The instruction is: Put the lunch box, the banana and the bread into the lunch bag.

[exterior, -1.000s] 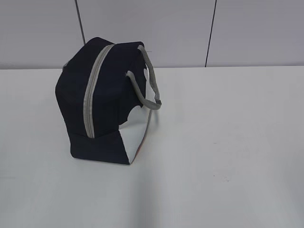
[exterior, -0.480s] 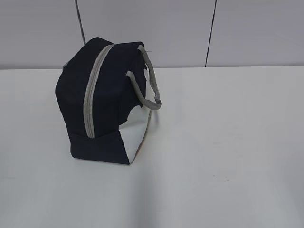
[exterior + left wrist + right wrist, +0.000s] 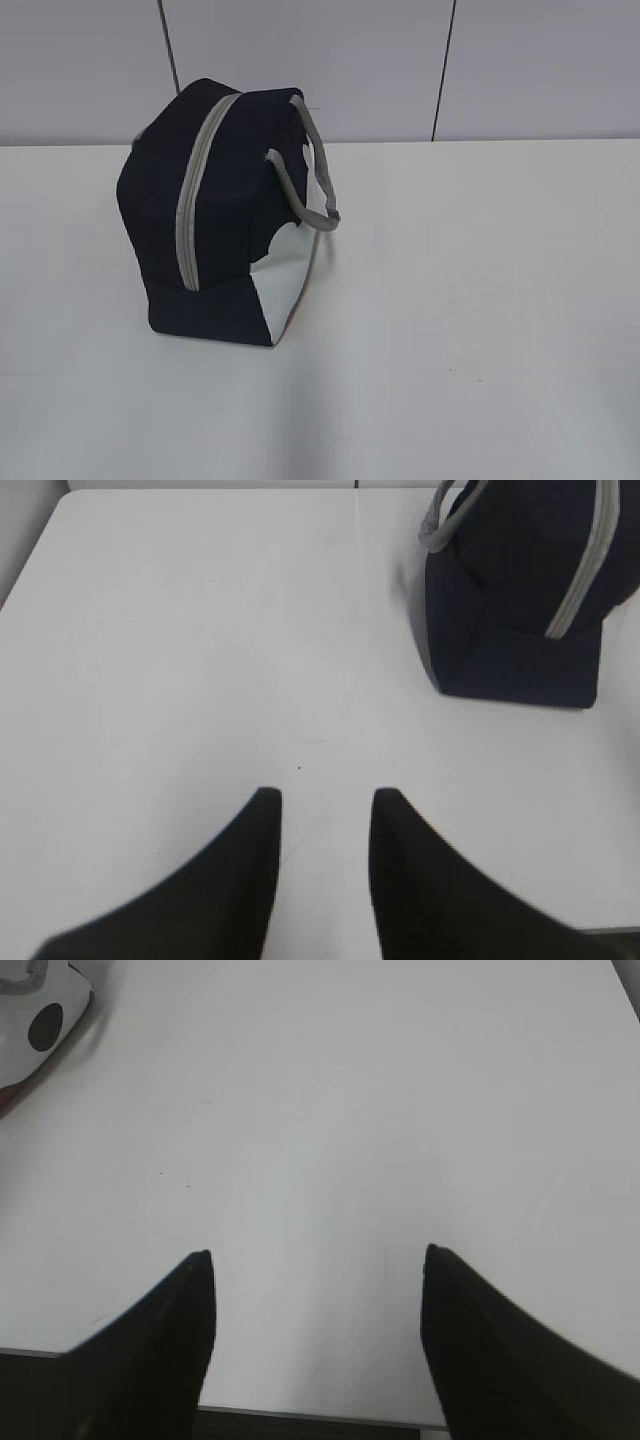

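The navy lunch bag stands on the white table, left of centre, with its grey zipper shut and grey strap handles hanging on its right side. It also shows in the left wrist view at the top right, and its white side panel shows in the right wrist view at the top left. The lunch box, the banana and the bread are out of view. My left gripper is open and empty over bare table. My right gripper is wide open and empty near the table's front edge. Neither gripper shows in the exterior view.
A grey panelled wall rises behind the table. The table's front edge lies just under my right gripper.
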`<control>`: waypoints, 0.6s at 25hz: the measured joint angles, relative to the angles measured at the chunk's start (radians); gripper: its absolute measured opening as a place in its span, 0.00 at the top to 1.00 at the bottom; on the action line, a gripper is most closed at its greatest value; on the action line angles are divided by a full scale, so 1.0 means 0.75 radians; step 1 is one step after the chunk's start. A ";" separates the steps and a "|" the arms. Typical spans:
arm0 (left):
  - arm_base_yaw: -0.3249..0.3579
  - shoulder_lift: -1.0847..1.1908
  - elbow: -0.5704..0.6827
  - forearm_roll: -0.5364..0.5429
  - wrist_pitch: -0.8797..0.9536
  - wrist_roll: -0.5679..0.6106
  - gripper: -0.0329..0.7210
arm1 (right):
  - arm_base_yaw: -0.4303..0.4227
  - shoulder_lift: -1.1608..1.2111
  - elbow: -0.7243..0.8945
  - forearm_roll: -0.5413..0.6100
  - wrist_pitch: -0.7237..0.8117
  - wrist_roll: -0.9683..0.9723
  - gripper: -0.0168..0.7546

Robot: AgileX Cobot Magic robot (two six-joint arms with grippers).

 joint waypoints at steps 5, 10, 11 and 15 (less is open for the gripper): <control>0.000 0.000 0.000 0.083 0.000 -0.157 0.64 | 0.000 0.000 0.000 0.000 0.000 0.000 0.36; 0.000 0.000 0.000 0.111 0.000 -0.201 0.64 | 0.000 0.000 0.000 0.000 0.000 0.000 0.36; 0.000 0.000 0.000 0.112 0.000 -0.201 0.64 | 0.000 0.000 0.000 0.000 0.000 0.000 0.36; 0.000 0.000 0.000 0.114 0.000 -0.201 0.64 | 0.000 0.000 0.000 0.000 0.000 0.000 0.36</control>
